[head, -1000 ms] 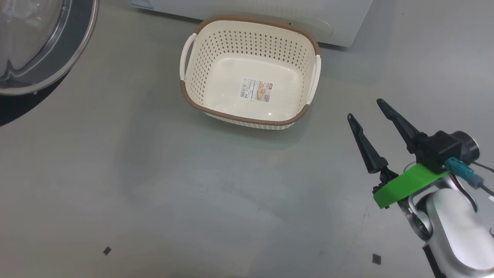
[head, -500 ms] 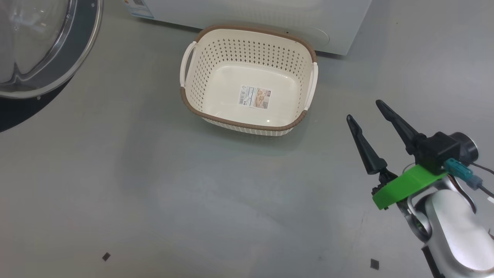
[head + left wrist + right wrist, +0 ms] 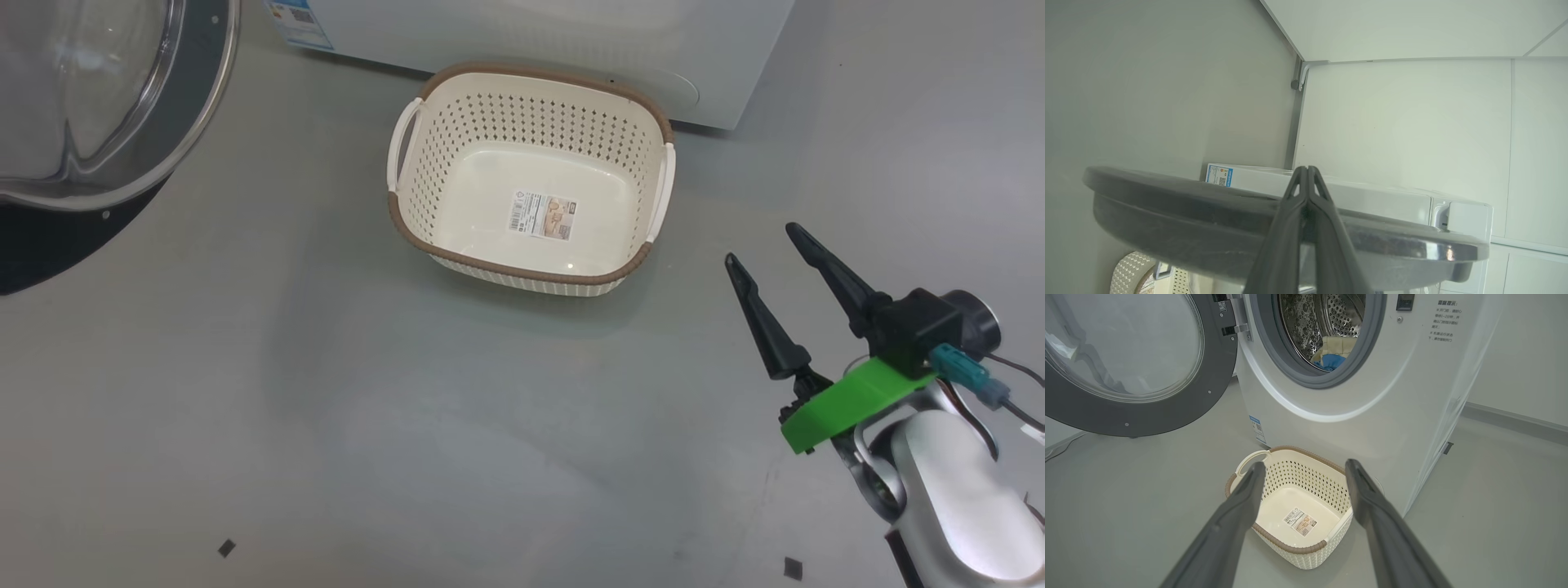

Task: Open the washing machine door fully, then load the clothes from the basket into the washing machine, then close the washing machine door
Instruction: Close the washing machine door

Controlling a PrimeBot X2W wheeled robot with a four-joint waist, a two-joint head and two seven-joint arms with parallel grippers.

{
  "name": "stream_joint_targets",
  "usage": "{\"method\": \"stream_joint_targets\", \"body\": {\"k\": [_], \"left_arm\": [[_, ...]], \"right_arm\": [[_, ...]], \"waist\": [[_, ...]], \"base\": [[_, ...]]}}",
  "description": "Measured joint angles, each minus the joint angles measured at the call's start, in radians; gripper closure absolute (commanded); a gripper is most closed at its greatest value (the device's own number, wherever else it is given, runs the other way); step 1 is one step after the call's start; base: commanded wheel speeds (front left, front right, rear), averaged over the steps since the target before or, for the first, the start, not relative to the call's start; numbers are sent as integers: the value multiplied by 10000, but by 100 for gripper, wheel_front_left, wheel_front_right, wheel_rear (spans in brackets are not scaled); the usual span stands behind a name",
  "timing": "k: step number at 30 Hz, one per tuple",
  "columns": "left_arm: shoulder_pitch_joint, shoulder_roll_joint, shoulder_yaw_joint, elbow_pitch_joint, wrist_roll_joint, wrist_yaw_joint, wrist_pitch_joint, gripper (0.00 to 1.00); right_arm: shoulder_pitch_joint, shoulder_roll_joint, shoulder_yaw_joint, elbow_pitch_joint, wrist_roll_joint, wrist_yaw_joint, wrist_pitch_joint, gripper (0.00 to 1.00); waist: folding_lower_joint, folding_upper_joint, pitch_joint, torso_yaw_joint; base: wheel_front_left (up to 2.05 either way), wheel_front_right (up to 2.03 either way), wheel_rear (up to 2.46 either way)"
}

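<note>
With the washing machine door (image 3: 1147, 416) open beside the washing machine (image 3: 1339, 428), the clothes (image 3: 1333, 355) inside its drum (image 3: 1310, 318) and the basket (image 3: 1290, 549) empty before it, we judged that only the closing remained; our left gripper (image 3: 1306, 168) was pressed together and our right gripper (image 3: 1305, 463) was spread, holding nothing.

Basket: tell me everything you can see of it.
The basket is a small rectangular cream plastic tub with perforated walls, a brown woven-look rim and a white handle on each short side. It stands upright on the grey floor, empty apart from a label sticker on its bottom. Its far side sits close to the washing machine; whether they touch can't be told.
</note>
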Motion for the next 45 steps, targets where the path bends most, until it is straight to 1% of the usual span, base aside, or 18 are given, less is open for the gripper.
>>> {"method": "stream_joint_targets", "body": {"k": [7, 10, 17, 27, 31, 34, 40, 45], "left_arm": [[34, 17, -213, -2, 8, -88, 696, 100], [117, 4, -518, -6, 290, -90, 1060, 100], [296, -219, -899, -263, 345, -151, 1914, 100], [825, -1016, -1708, -1476, 527, -267, 3099, 100], [1159, -1360, -1812, -2169, 512, -267, 3613, 100], [1383, -1666, -1925, -2738, 508, -261, 3772, 100], [2057, -2243, -1998, -3937, 286, 40, 4105, 100], [2793, -2646, -1958, -5018, 151, 428, 4288, 100]], "right_arm": [[100, 40, 33, 58, 0, 0, 0, 0], [100, 54, 46, 88, 0, 0, 0, 0], [99, 96, 56, 138, 0, 0, 0, 0], [100, 305, -59, 192, 13, 0, 0, 0], [108, 389, -146, 236, 15, 0, 0, 0], [133, 435, -157, 286, 15, 0, 0, 0], [173, 570, -201, 313, 90, 0, 0, 0], [340, 644, -238, 318, 90, 0, 0, 0]], "waist": [[0, 0, -149, -25], [0, 0, -229, -34], [0, 0, -279, -20], [1, 0, -568, 33], [0, 0, -703, 79], [0, 0, -800, 110], [1, 0, -948, 141], [1, 0, -1091, 103]], "base": [[0, 0, 0], [0, 0, 0], [0, 0, 0], [0, 0, 0], [0, 0, 0], [0, 0, 0], [0, 0, 0], [0, 0, 0]]}}
